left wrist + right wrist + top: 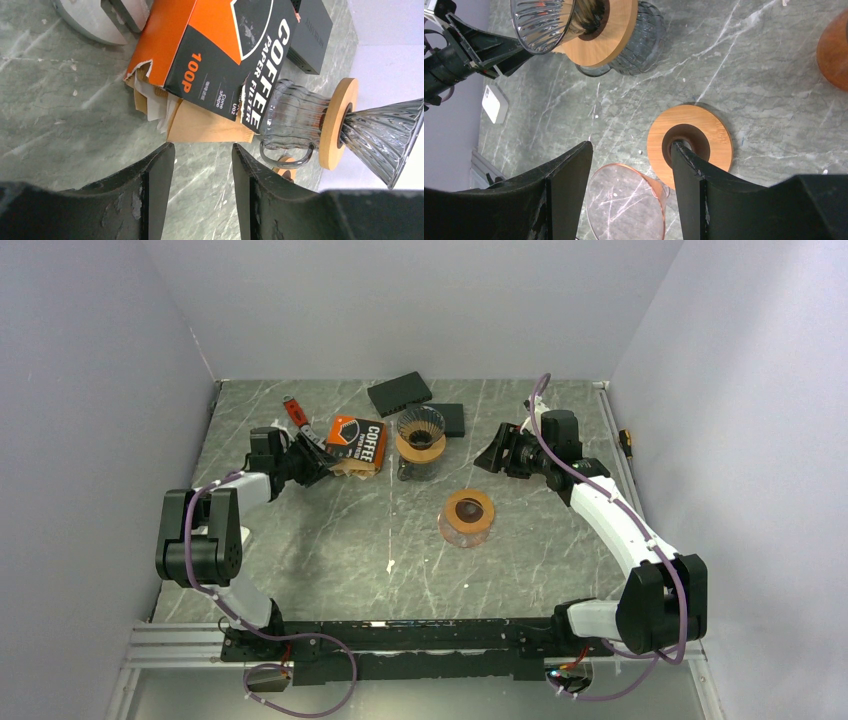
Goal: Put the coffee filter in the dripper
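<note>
Since the coffee filter [200, 125] is thin brown paper, judge it very light, floppy and easily creased or torn. Several look stacked, so two may lift together. It pokes from the torn near end of the filter box [220, 55], left of the grey dripper [385, 137] on the glass jug. Left tool [202, 150]: jaws parted, empty, just short of the paper. Right tool [631, 147]: parted, empty. Pinch the exposed edge lightly.

On the orange-and-black filter box [215, 55], lying toward the far edge of the counter, left of centre, "COFFEE PAPER FILTER" is printed in white and "100P" in orange. Smaller lines beside these, one seemingly "Cone shape", are barely legible. Faint lettering on the black box [312, 37] cannot be read.
</note>
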